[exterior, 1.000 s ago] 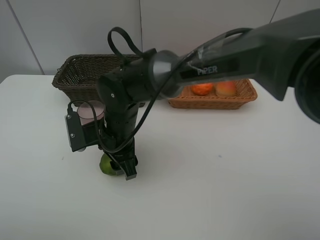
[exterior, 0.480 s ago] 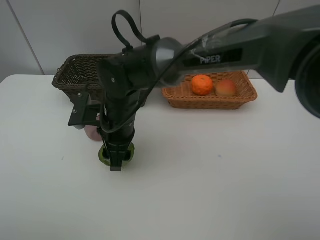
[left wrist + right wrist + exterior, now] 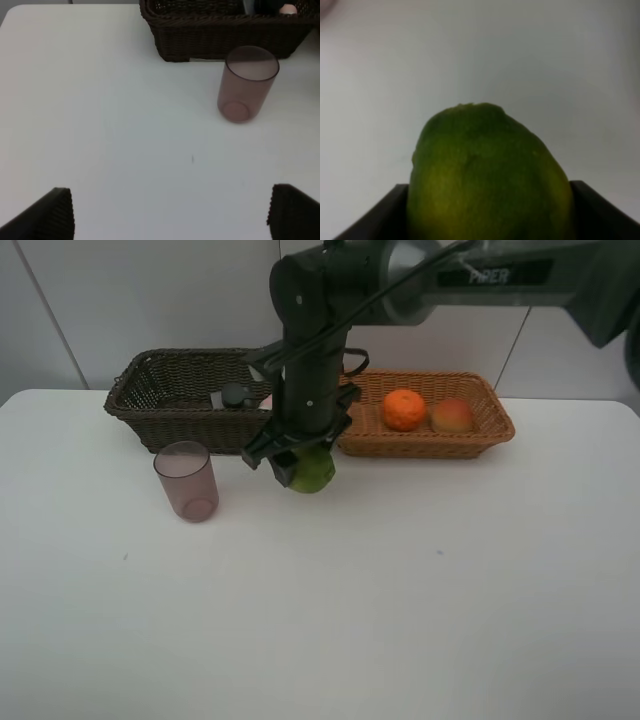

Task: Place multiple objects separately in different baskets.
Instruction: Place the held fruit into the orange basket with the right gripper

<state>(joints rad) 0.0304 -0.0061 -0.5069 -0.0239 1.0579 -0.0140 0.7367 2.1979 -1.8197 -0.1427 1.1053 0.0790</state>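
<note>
Green round fruit hangs pinched in the right tool, seemingly clear of the bench, with the light tan basket just beyond and rightward holding an orange and red-orange fruit, while the left tool gapes wide and empty, and the arm reads "PIPER".

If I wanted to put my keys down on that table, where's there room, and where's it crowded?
The near half of the table, everything in front of the cup, is bare. Crowded: the back strip, where the dark basket, the tan basket and the right hand holding the green fruit sit close together.
</note>
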